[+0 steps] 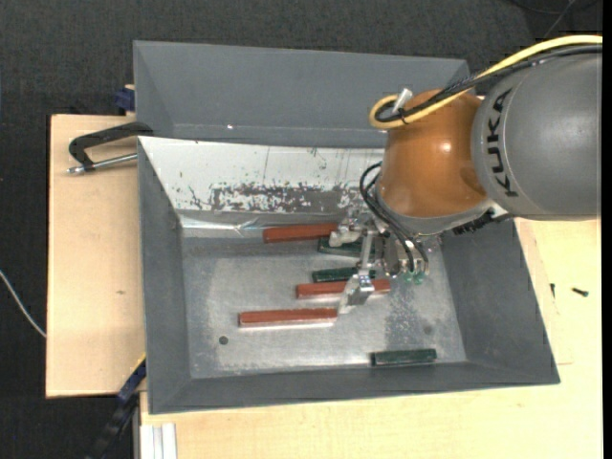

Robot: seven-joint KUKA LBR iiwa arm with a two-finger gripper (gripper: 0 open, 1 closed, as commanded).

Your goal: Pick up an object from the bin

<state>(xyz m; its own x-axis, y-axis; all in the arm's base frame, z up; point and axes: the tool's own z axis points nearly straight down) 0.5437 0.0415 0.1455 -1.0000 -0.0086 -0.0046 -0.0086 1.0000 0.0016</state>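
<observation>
Metal gripper point(360, 290), open or closed unclear, low over flat red-brown bar point(320, 291) and dark green bar point(330, 275), partly hiding both.

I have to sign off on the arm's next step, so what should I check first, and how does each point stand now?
1. Claw inside the bin walls: ok.
2. Claw over a pickable thing: ok, it is at the short red stick mid-bin.
3. Stick actually gripped: cannot tell.
4. Room around the target: not ok, a dark green stick lies close alongside it.
5. Long red stick out of the way: cannot tell, its end is near the claw.
6. Green bar by the near wall apart from the claw: ok.
</observation>
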